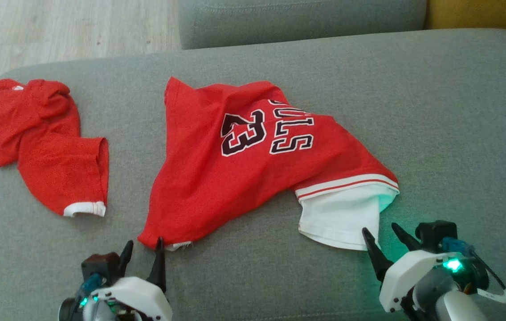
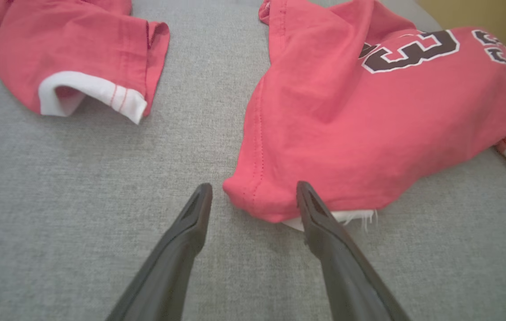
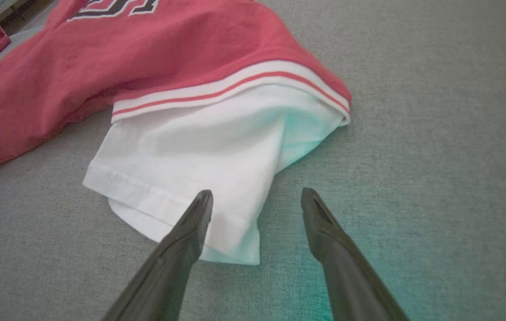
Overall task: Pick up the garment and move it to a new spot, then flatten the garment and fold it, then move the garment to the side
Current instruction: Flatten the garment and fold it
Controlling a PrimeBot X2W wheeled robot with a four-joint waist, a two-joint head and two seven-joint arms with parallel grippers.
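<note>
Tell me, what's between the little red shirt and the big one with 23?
Nothing: just a bare strip of the grey cushion between the small red shirt and the numbered jersey. The head view shows it, the left wrist view too.

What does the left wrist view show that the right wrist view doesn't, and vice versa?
Left wrist: the jersey's red corner between the open fingers of the left gripper, plus a second red garment's white cuff. Right wrist: the white sleeve end at the open fingers of the right gripper. Both: the red jersey lying on the grey cushion.
</note>
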